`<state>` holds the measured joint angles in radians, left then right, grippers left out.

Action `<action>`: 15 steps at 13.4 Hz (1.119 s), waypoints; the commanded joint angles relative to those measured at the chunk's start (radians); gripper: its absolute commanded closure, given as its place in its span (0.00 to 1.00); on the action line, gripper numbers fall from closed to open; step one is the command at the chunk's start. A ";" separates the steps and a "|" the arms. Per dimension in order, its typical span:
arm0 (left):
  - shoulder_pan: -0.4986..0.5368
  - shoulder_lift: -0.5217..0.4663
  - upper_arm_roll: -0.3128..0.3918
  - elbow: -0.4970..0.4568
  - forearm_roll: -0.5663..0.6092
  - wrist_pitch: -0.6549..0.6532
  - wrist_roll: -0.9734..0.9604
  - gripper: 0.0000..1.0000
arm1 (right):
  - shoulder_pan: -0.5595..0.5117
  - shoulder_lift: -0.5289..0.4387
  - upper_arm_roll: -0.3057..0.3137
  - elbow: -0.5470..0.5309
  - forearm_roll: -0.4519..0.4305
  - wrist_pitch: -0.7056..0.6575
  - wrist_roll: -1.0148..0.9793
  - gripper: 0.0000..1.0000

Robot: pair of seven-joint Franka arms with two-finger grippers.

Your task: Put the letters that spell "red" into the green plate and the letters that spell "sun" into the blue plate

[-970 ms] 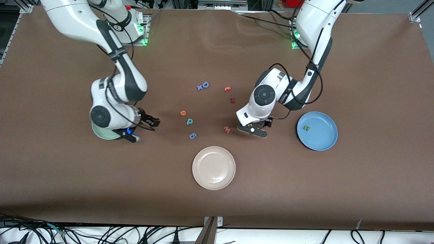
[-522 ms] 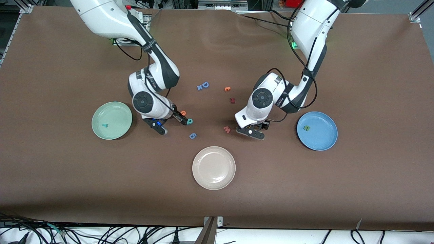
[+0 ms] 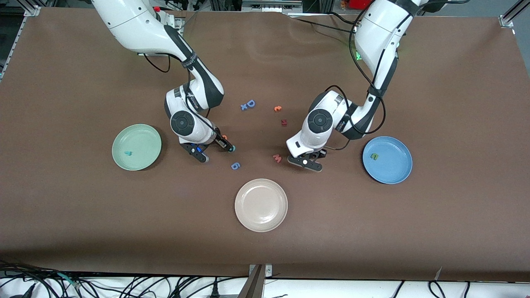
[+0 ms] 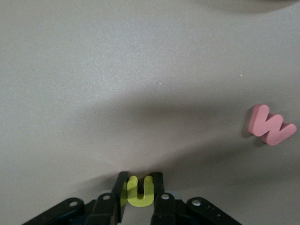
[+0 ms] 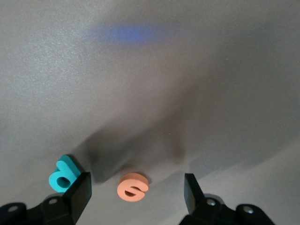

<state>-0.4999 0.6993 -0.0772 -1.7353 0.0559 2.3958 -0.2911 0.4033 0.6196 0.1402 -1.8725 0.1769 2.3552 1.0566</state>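
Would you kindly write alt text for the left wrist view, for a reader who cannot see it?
The left tool is shut on a small yellow foam letter "u", pinched between its two black fingers just above the plain table surface. A pink foam letter "w" lies flat on the table, apart from the tool.

Tiny yellow foam "u" (image 4: 139,191) hidden under left arm in front view. Tiny orange foam "e" (image 3: 224,137) and teal foam "d" (image 3: 233,147) mostly covered by right arm.

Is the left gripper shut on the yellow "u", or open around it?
Shut on it: in the left wrist view the left gripper presses both sides of the yellow "u".
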 commanded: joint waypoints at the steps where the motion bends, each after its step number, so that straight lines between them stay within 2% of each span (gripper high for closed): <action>1: -0.005 -0.012 0.005 0.019 0.027 -0.030 -0.016 0.99 | 0.009 -0.006 -0.004 -0.013 0.006 0.016 0.009 0.16; 6: 0.053 -0.142 0.007 0.020 0.028 -0.240 0.003 0.98 | 0.023 0.011 -0.004 -0.011 0.006 0.033 0.037 0.21; 8: 0.110 -0.171 0.005 0.022 0.025 -0.303 0.111 0.99 | 0.034 0.012 -0.004 -0.011 0.007 0.033 0.037 0.25; 10: 0.185 -0.187 0.005 0.019 0.015 -0.348 0.274 0.98 | 0.034 0.012 -0.004 -0.011 0.006 0.033 0.037 0.47; 13: 0.268 -0.189 0.005 -0.007 0.016 -0.389 0.432 0.98 | 0.034 0.012 -0.004 -0.011 0.004 0.033 0.036 0.73; 15: 0.343 -0.193 0.005 -0.053 0.016 -0.389 0.576 0.97 | 0.032 0.020 -0.005 -0.010 0.004 0.033 0.034 0.76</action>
<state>-0.2136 0.5301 -0.0606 -1.7351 0.0566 2.0143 0.1680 0.4273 0.6195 0.1403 -1.8753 0.1771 2.3758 1.0819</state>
